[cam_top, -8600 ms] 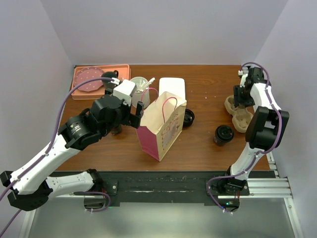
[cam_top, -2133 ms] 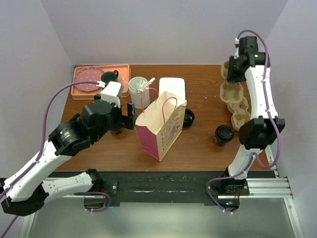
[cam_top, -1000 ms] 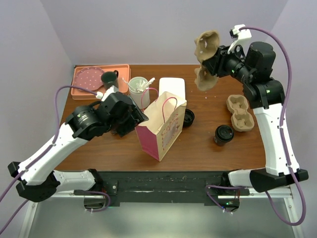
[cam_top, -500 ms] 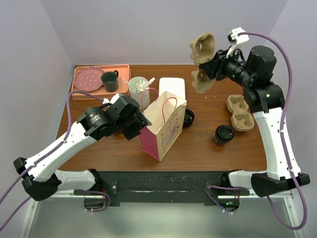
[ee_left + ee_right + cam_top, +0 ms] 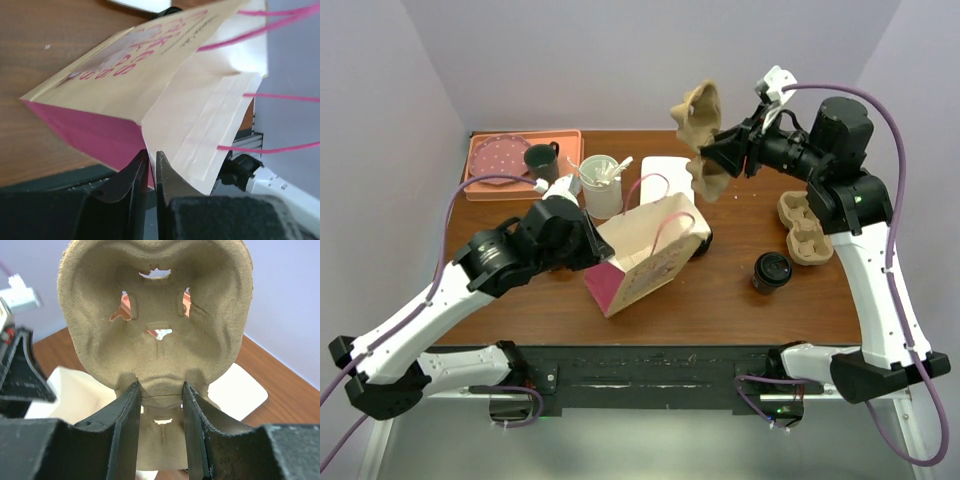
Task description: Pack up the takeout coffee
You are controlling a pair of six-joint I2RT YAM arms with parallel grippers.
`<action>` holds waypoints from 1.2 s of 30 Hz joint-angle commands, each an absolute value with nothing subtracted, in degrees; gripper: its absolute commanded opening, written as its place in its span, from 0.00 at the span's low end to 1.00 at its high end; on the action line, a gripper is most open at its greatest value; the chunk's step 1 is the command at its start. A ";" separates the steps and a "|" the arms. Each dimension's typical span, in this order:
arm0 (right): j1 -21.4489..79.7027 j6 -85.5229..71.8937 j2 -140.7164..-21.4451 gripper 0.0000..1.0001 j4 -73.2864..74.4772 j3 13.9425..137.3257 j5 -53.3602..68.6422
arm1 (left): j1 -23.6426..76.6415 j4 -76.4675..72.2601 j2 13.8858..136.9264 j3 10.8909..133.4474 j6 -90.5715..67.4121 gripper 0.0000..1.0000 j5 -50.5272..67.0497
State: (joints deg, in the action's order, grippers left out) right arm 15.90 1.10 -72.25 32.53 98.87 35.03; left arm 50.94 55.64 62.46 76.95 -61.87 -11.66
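Note:
A kraft paper bag [image 5: 645, 262] with a pink base and pink handles leans over at the table's middle, its mouth facing up and to the right. My left gripper [image 5: 598, 243] is shut on the bag's near rim, and in the left wrist view the gripper [image 5: 151, 152] pinches the edge of the paper bag [image 5: 150, 85]. My right gripper [image 5: 728, 155] holds a brown pulp cup carrier [image 5: 700, 140] in the air above the bag's mouth. The right wrist view shows the gripper [image 5: 159, 390] shut on the middle ridge of the cup carrier [image 5: 155, 315]. A takeout coffee cup [image 5: 772, 270] with a black lid stands on the table at the right.
A second pulp carrier [image 5: 804, 228] lies at the right edge. Behind the bag are a black-lidded cup [image 5: 701, 240], a white box [image 5: 668, 170] and a clear cup of stirrers [image 5: 602, 186]. A pink tray [image 5: 500, 185] at the back left carries a plate and a dark mug [image 5: 541, 160].
My left gripper closed on the bag's rim and the bag tipped over to a lean. My right arm carried the cup carrier leftwards, toward the bag's mouth.

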 commanded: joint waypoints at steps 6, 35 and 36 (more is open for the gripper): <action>19.51 7.12 -70.14 0.27 29.45 101.78 43.67 | 46.24 45.36 59.32 75.06 -33.85 0.08 -0.28; 20.13 -5.10 -56.78 0.26 12.30 79.37 56.86 | 39.99 52.30 67.50 79.54 -35.33 0.16 12.39; 20.21 -4.58 -56.86 0.26 12.65 79.10 57.21 | 39.99 52.03 67.59 79.28 -35.33 0.16 12.57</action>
